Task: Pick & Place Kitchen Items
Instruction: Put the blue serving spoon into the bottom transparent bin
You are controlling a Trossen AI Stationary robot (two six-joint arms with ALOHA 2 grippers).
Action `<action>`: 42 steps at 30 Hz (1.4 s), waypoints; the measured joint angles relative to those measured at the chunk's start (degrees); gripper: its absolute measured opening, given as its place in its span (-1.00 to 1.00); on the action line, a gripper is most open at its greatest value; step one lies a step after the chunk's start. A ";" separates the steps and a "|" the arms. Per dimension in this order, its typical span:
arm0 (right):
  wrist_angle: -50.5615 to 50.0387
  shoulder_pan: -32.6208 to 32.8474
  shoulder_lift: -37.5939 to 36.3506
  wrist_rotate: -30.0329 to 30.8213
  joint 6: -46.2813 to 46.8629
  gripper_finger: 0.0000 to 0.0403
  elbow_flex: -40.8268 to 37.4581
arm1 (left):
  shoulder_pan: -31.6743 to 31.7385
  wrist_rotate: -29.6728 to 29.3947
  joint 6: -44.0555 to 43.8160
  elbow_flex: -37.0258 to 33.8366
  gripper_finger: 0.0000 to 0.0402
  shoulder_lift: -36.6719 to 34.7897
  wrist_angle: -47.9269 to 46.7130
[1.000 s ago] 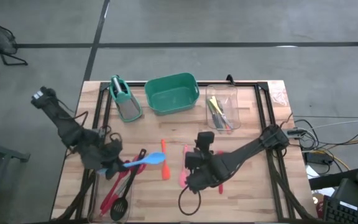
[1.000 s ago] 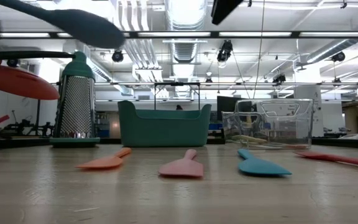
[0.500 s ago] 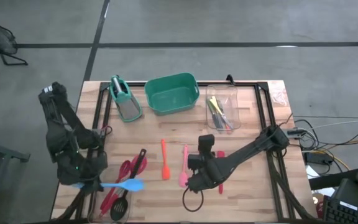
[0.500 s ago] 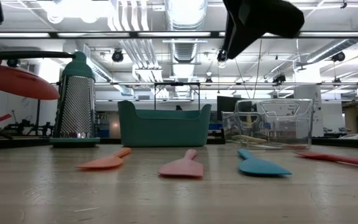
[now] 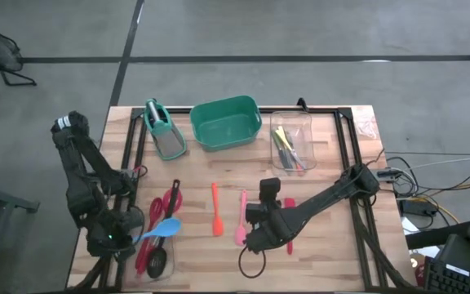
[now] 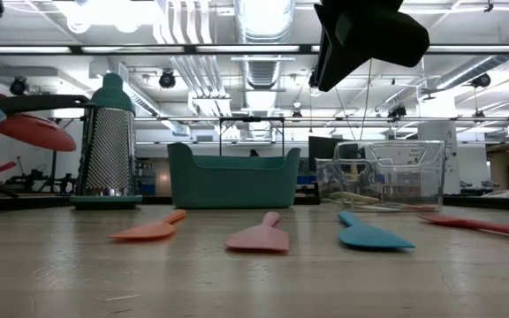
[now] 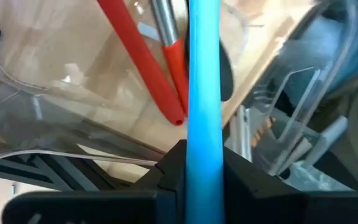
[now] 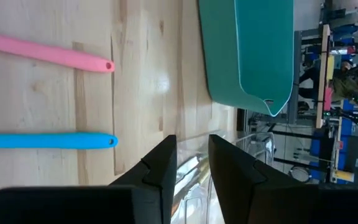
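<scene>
Since the earlier frame, the left gripper [image 5: 119, 237] has swung the blue spoon [image 5: 160, 229] outward over the clear bin [image 5: 141, 263] holding red utensils [image 5: 170, 206]; its fingers clamp the handle. The right gripper [image 5: 255, 237], fingers narrowly parted and empty, hovers above the blue spatula [image 5: 241, 220].

An industrial lab or workshop: the wooden table [image 5: 317, 180] stands on a bare grey concrete floor [image 5: 300, 33], and beyond it, toward twelve o'clock, exposed ceiling ducts [image 6: 259, 26], strip lights and workbenches fill the room.
</scene>
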 joint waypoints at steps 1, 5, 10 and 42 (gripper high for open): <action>0.01 0.00 0.00 0.00 -0.02 -0.58 0.09 | 0.00 0.02 -0.06 -0.24 -0.67 0.34 0.01; 0.21 0.00 0.00 0.02 -0.10 -0.64 0.45 | 0.00 0.04 -0.52 -0.70 -0.67 1.25 0.12; 1.50 0.00 0.00 0.03 -0.19 -0.69 0.51 | 0.04 -2.98 -0.39 -0.70 -0.66 1.85 0.14; 4.48 -0.07 0.00 0.11 -1.11 -0.60 0.51 | 1.70 -5.73 2.89 -7.73 -0.66 -0.19 2.07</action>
